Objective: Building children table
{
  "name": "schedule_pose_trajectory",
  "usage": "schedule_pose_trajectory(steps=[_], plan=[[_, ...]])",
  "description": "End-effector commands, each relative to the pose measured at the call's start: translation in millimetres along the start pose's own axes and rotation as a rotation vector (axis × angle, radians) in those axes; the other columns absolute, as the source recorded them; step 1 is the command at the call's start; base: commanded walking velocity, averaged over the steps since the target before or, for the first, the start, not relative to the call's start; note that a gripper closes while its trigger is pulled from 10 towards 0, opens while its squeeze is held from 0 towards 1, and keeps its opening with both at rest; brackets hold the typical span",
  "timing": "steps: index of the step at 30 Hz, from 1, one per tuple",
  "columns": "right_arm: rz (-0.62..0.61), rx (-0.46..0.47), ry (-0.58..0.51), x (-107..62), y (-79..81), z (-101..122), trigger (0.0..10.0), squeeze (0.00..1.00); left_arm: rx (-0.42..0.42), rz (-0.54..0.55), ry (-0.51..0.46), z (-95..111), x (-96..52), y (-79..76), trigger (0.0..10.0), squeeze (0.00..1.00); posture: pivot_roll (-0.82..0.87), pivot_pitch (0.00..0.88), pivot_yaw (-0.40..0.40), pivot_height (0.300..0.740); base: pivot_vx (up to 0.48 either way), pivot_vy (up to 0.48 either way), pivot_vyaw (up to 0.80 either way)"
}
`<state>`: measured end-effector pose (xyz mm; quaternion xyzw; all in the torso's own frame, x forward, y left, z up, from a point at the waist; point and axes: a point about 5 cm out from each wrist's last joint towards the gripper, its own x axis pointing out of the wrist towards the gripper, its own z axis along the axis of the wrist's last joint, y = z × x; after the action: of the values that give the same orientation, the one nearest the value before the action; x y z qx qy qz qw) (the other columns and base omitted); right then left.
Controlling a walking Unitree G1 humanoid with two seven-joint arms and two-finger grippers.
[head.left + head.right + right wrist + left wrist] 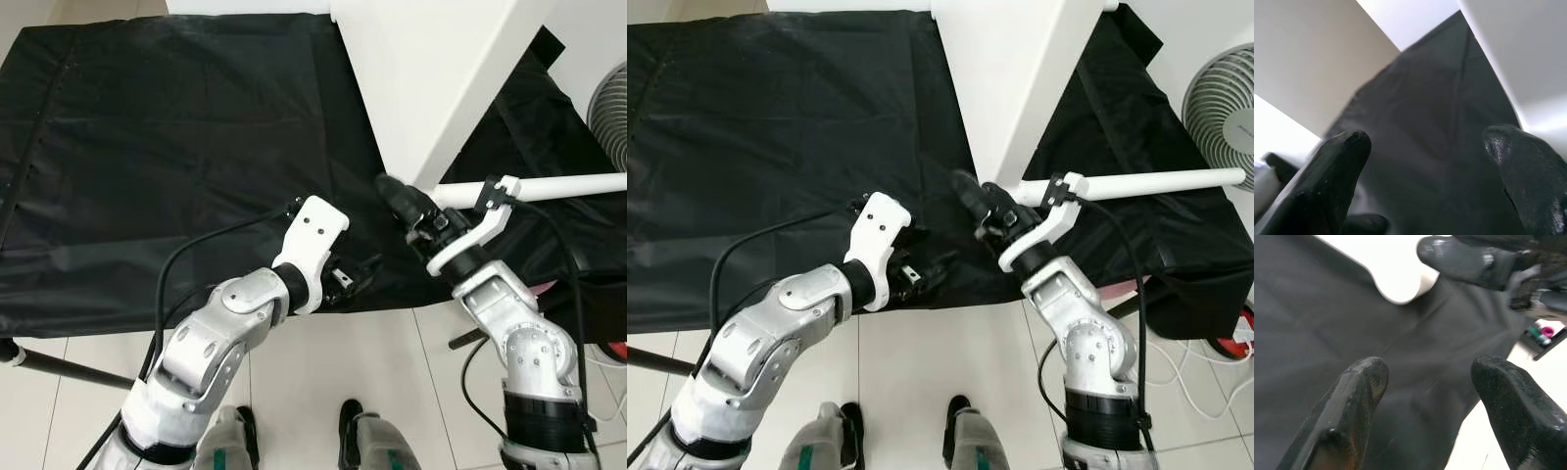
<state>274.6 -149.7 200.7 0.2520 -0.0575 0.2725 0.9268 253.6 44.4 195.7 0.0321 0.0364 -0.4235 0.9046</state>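
Observation:
A large white tabletop panel [431, 69] lies over the black cloth [176, 147] spread on a table. A white round table leg [568, 184] stretches to the right from behind my right wrist; nothing grips it. My right gripper [390, 188] hovers at the panel's near corner, open, with only cloth and panel between its fingers [1337, 161]. My left gripper [364, 272] is low over the cloth's near edge, just left of and below the right one, open and empty. In the left wrist view a finger of the right gripper [1464, 259] shows ahead of my left fingertips [1361, 382].
A grey floor fan [1220, 98] stands at the far right, with white cables [1185, 367] on the tiles below it. A black pole [59, 364] crosses the floor at the lower left. My feet [353, 431] stand on pale tiles close to the cloth edge.

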Motion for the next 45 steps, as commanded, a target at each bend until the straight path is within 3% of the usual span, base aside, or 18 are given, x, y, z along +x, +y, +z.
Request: schedule_pose_trajectory(steps=[1, 6, 9, 15, 17, 19, 25, 28, 32, 38, 45], plan=[[-0.008, -0.078, 0.001, -7.4, 2.4, -4, 10.0, 0.00, 0.028, 0.038, -0.012, -1, -7.0, 4.1, 10.0, 0.00, -0.05, 0.195, -0.014, 0.740, 0.000, 0.000, 0.00], [-0.009, -0.147, 0.013, -13.8, 4.9, -11, 10.0, 0.00, 0.042, 0.116, -0.004, -6, -13.8, 14.2, 10.0, 0.00, -0.05, 0.195, -0.014, 0.740, 0.000, 0.000, 0.00], [-0.015, -0.192, 0.029, -22.2, 3.3, -16, 10.0, 0.00, 0.106, 0.203, 0.030, -17, -34.7, 30.2, 10.0, 0.00, -0.06, 0.186, -0.003, 0.740, 0.000, 0.000, 0.00], [-0.025, -0.242, 0.015, -23.2, 3.3, -16, 10.0, 0.00, 0.123, 0.252, 0.027, -15, -42.6, 38.0, 10.0, 0.00, -0.06, 0.184, 0.001, 0.740, 0.000, 0.000, 0.00], [-0.039, -0.261, 0.003, -23.6, 3.0, -14, 10.0, 0.00, 0.114, 0.266, 0.028, -15, -44.8, 40.3, 10.0, 0.00, -0.06, 0.184, 0.001, 0.740, 0.000, 0.000, 0.00], [-0.085, -0.331, -0.015, -26.4, 1.6, -13, 10.0, 0.00, 0.055, 0.313, 0.001, -14, -49.1, 46.9, 10.0, 0.00, -0.06, 0.174, 0.008, 0.740, 0.000, 0.000, 0.00], [-0.229, -0.351, -0.055, -29.7, -8.4, -15, 10.0, 0.00, 0.041, 0.442, -0.030, -20, -52.9, 57.5, 10.0, 0.00, -0.06, 0.162, 0.013, 0.740, 0.000, 0.000, 0.00], [-0.243, -0.351, -0.065, -29.4, -9.4, -15, 10.0, 0.00, 0.039, 0.453, -0.032, -21, -53.6, 58.5, 10.0, 0.00, -0.06, 0.159, 0.014, 0.740, 0.000, 0.000, 0.00], [-0.313, -0.398, -0.097, -25.4, -17.7, -11, 10.0, 0.00, 0.003, 0.508, -0.045, -27, -57.7, 64.4, 10.0, 0.00, -0.06, 0.153, 0.013, 0.740, 0.000, 0.000, 0.00], [-0.408, -0.504, -0.108, -13.4, -26.2, -8, 10.0, 0.00, 0.014, 0.565, -0.072, -28, -59.2, 71.9, 10.0, 0.00, -0.06, 0.139, 0.003, 0.740, 0.000, 0.000, 0.00], [-0.408, -0.521, -0.114, 4.0, -24.9, -8, 10.0, 0.00, 0.026, 0.577, -0.137, -23, -55.1, 74.7, 10.0, 0.00, -0.06, 0.113, -0.011, 0.740, 0.000, 0.000, 0.00]])
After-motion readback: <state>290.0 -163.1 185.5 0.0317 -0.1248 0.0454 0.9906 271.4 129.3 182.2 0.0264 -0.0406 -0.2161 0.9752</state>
